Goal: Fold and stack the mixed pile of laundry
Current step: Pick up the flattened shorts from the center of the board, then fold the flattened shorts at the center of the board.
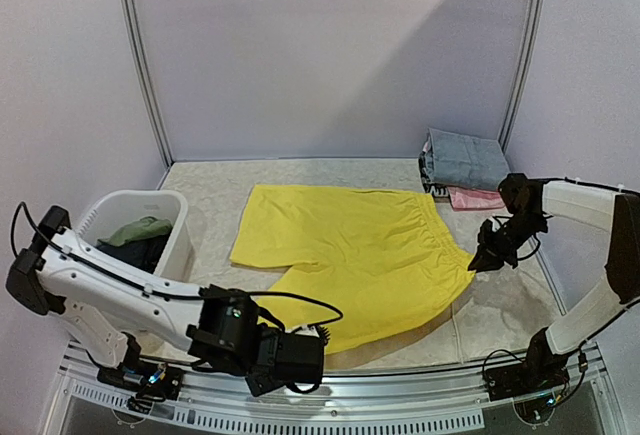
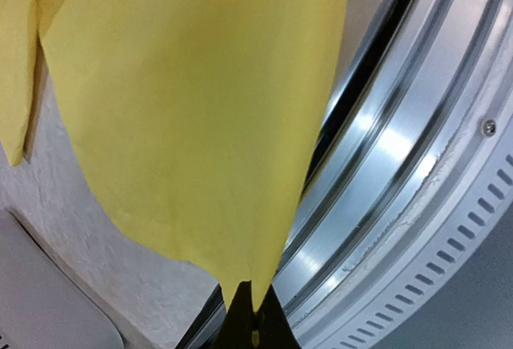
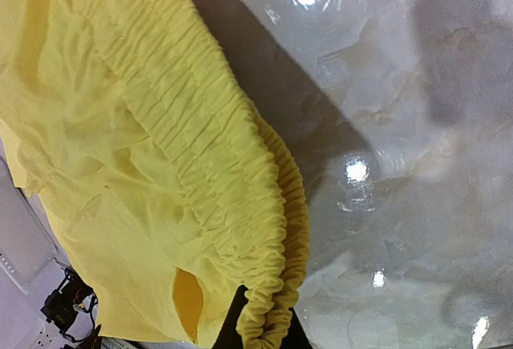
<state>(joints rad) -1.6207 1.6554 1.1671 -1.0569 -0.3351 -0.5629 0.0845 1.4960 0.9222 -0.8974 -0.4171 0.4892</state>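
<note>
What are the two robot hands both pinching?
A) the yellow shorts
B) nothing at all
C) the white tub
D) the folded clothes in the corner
A: the left gripper is shut on a corner of one leg of the yellow shorts, and the right gripper is shut on their stretchy waistband.

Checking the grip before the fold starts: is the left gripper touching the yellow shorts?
Touching. The left wrist view shows a corner of the yellow shorts pinched in the left gripper, whose jaws are shut on the cloth.
</note>
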